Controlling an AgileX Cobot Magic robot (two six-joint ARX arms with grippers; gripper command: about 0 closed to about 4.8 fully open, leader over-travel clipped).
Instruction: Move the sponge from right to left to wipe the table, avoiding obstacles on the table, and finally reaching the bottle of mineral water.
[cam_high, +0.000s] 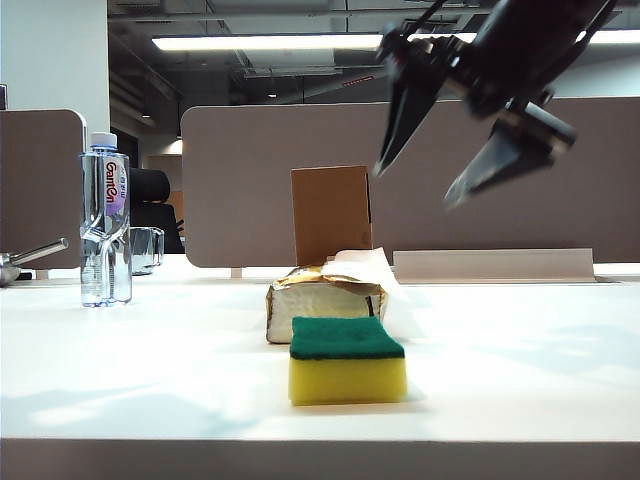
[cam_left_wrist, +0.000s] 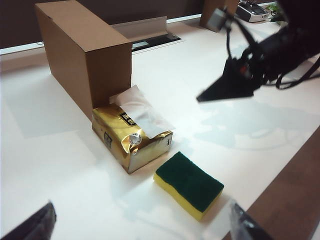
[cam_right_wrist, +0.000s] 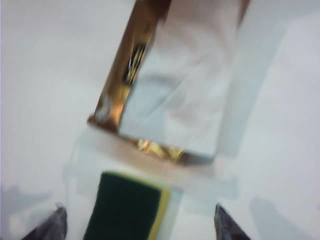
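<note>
The right gripper (cam_high: 435, 175) hung above the table (cam_high: 520, 360) with its jaws spread wide and empty, up and to the right of the sponge (cam_high: 347, 358). The sponge lay green side up just in front of the tissue box (cam_high: 325, 305), which sat before a brown cardboard box (cam_high: 331, 212). The left gripper (cam_left_wrist: 145, 225), also wide open, held nothing. The bottle of mineral water (cam_high: 105, 220) stood far left. A descent drifting rearward would likely clip the tissue box.
</note>
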